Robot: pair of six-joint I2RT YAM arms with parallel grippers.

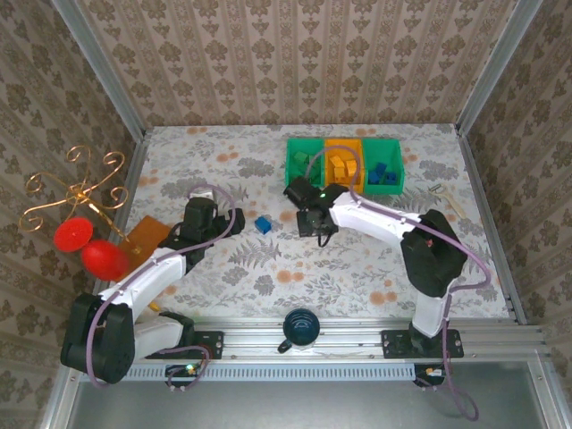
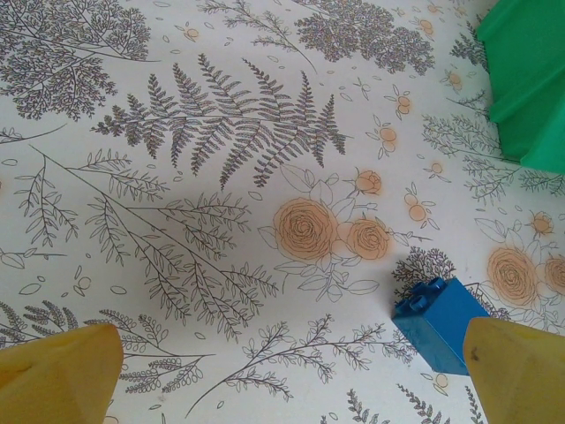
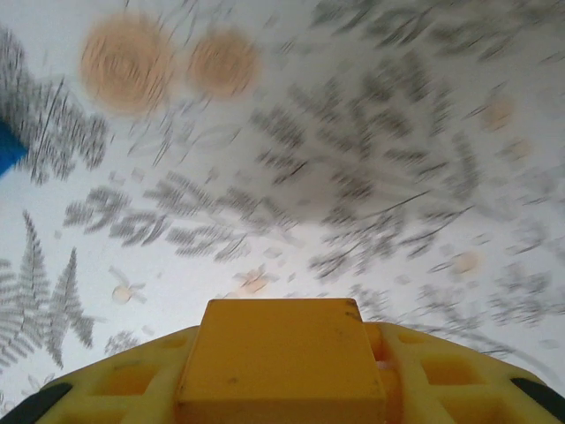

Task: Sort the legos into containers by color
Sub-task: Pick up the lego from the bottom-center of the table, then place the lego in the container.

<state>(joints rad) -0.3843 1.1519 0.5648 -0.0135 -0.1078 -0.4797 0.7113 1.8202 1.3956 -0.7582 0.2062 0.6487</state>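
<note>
A: Left wrist view; your left gripper [image 2: 287,375] stands wide and empty over the floral cloth [image 2: 221,132]; a blue lego [image 2: 439,322] lies just beside one fingertip [image 2: 516,371]

B: Right wrist view; your right gripper [image 3: 281,380] clamps an orange lego [image 3: 281,353] between its yellow fingers; the cloth beyond is blurred

A: From above; the three containers stand side by side at the far edge; green bin [image 1: 290,161] with green bricks [image 1: 310,161]; orange bin [image 1: 342,141] with orange bricks [image 1: 340,167]; second green bin [image 1: 399,170] with blue bricks [image 1: 380,172]

B: There you find the blue lego lying between your two grippers
</note>
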